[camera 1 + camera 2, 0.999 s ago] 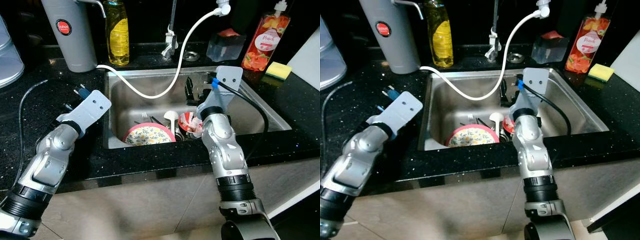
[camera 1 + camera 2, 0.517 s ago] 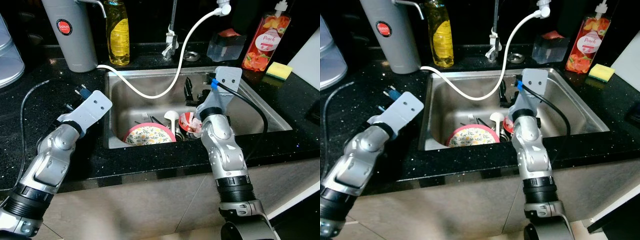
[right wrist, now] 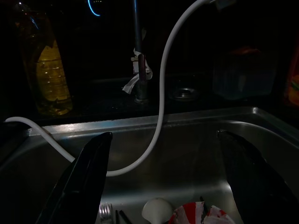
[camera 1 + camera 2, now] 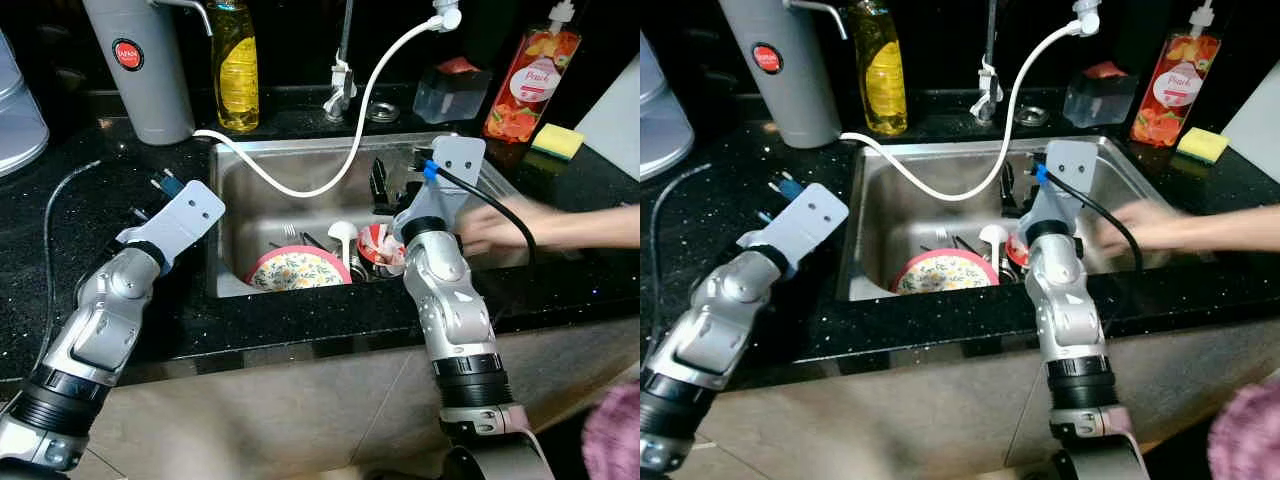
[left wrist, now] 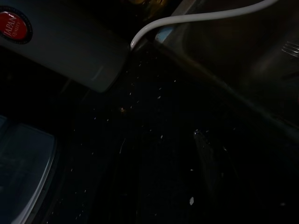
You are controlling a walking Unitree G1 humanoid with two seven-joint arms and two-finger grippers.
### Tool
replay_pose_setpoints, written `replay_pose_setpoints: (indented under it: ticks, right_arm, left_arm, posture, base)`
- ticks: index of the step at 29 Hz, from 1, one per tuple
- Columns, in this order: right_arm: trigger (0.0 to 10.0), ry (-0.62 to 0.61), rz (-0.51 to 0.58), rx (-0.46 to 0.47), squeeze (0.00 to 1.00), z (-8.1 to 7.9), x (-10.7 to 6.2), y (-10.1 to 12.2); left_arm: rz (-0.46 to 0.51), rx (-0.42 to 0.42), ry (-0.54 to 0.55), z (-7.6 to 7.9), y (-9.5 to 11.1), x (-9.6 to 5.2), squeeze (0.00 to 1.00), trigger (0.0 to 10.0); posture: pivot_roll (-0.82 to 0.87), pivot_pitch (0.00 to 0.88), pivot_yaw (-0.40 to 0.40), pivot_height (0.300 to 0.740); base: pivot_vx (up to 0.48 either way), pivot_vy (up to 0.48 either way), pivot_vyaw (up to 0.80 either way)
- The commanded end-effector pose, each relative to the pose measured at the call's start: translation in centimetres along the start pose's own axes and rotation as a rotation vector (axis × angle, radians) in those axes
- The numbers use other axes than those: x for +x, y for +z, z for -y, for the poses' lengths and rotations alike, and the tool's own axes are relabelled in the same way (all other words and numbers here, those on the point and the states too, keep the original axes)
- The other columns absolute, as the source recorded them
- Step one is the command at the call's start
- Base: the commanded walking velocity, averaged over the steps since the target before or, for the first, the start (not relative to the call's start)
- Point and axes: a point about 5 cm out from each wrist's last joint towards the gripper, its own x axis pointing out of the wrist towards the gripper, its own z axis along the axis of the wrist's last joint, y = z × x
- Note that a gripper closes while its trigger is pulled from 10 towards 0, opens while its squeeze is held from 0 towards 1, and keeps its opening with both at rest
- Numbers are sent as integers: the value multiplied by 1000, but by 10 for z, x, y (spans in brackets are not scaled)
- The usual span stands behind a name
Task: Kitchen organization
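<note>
The steel sink [image 4: 300,146] holds a flowered plate with a pink rim [image 4: 297,270], a white ladle [image 4: 341,233], a red and white bowl [image 4: 378,246] and some forks [image 4: 289,234]. My right gripper [image 3: 163,135] hangs open over the sink above the bowl, its two black fingers [image 3: 88,177] spread wide with nothing between them. My left gripper [image 4: 150,198] hovers over the black counter just left of the sink, its wrist view dark. A person's blurred hand [image 4: 500,226] reaches in from the right over the sink's right half, beside my right arm.
A white hose [image 4: 340,172] loops from the faucet [image 4: 343,80] over the sink to the grey dispenser. Behind stand a grey dispenser [image 4: 140,65], a yellow soap bottle [image 4: 235,65], a clear box [image 4: 450,92], a peach bottle [image 4: 530,80] and a yellow sponge [image 4: 557,141]. A cable [image 4: 50,220] crosses the left counter.
A person's arm has come in from the right and now stretches over the sink's right side. Both of my arms have stayed nearly where they were.
</note>
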Motion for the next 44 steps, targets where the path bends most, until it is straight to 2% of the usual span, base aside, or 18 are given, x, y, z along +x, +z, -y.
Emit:
replay_pose_setpoints:
  ticks: [1,17,44]
  right_arm:
    - [10000,9,9,-6,0,-2,0,3]
    - [10000,39,7,-13,0,-5,3,4]
    - [10000,23,6,-6,0,-4,2,2]
  left_arm:
    - [-6,1,-11,4,2,2,0,10000]
    - [-3,1,-11,7,4,2,0,10000]
    - [-8,2,-12,9,4,4,0,10000]
  posture:
    - [91,0,0,740]
    - [98,0,-36,740]
    - [92,0,-7,740]
  base:
    - [0,0,0]
    - [0,0,0]
    - [0,0,0]
